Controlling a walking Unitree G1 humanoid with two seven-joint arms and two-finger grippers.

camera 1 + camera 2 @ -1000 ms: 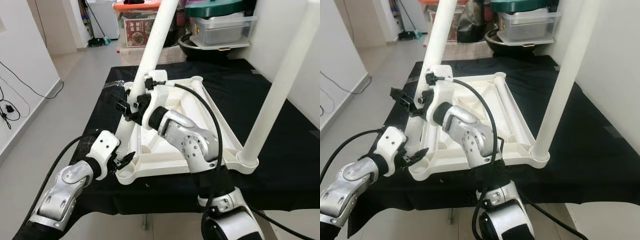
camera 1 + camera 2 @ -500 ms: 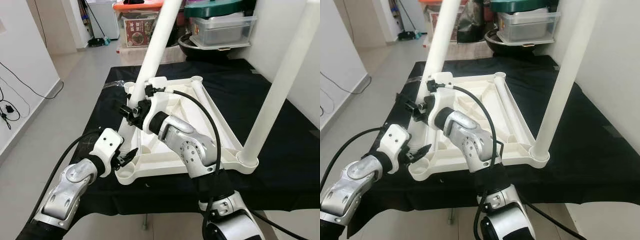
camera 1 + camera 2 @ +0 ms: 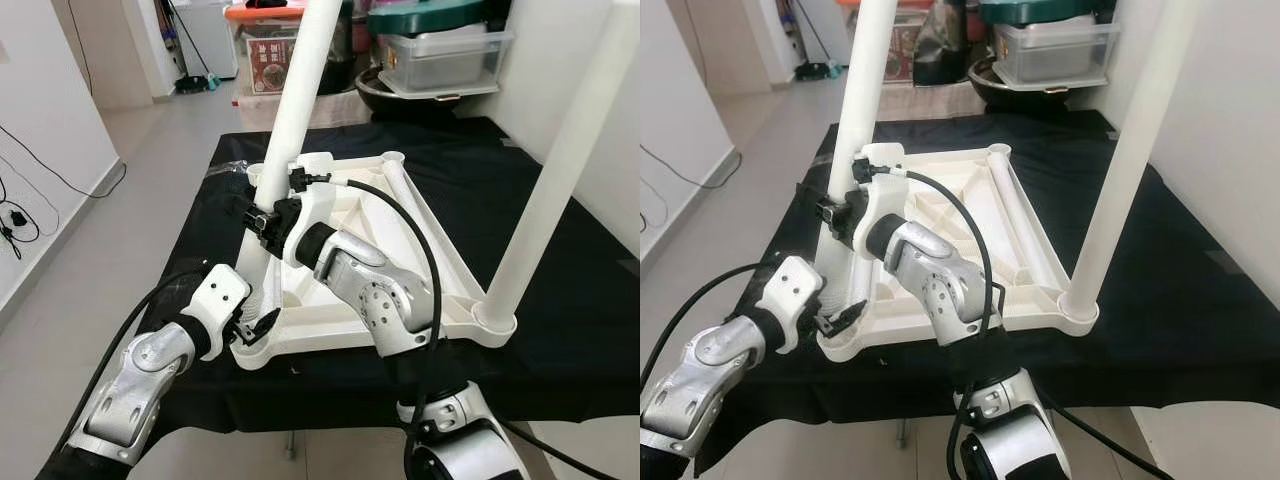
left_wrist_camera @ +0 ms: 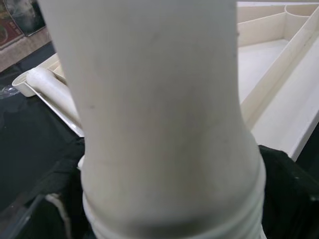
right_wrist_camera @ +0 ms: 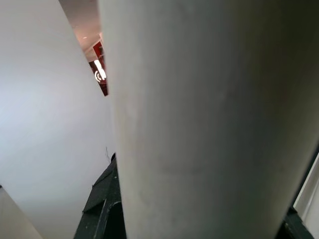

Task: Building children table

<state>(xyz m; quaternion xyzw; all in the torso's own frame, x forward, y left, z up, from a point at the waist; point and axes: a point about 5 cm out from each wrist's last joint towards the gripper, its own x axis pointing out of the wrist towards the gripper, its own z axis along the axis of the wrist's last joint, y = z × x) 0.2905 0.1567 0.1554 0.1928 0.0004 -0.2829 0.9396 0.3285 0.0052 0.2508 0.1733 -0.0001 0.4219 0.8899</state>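
Note:
The white table top [image 3: 345, 162] lies upside down on a black cloth [image 3: 570, 270]. One white leg [image 3: 560, 170] stands upright in its near right corner. A second white leg [image 3: 300, 90] rises steeply from the near left corner socket [image 3: 248, 350]. My right gripper [image 3: 262, 222] is shut on this leg partway up. My left gripper [image 3: 258, 326] sits low, right at the leg's base beside that socket. The left wrist view has the leg's ridged lower end [image 4: 174, 224] very close. The leg's shaft [image 5: 209, 124] looms close in the right wrist view.
Plastic storage boxes [image 3: 445, 55] and a dark bowl [image 3: 385, 95] stand behind the table. A white wall lies close on the right. Grey floor with loose cables [image 3: 20, 215] runs along the left. The cloth's front edge is just below my arms.
The held leg has swung more upright, its top moving to the left. My left gripper has shifted slightly closer to the near left corner socket.

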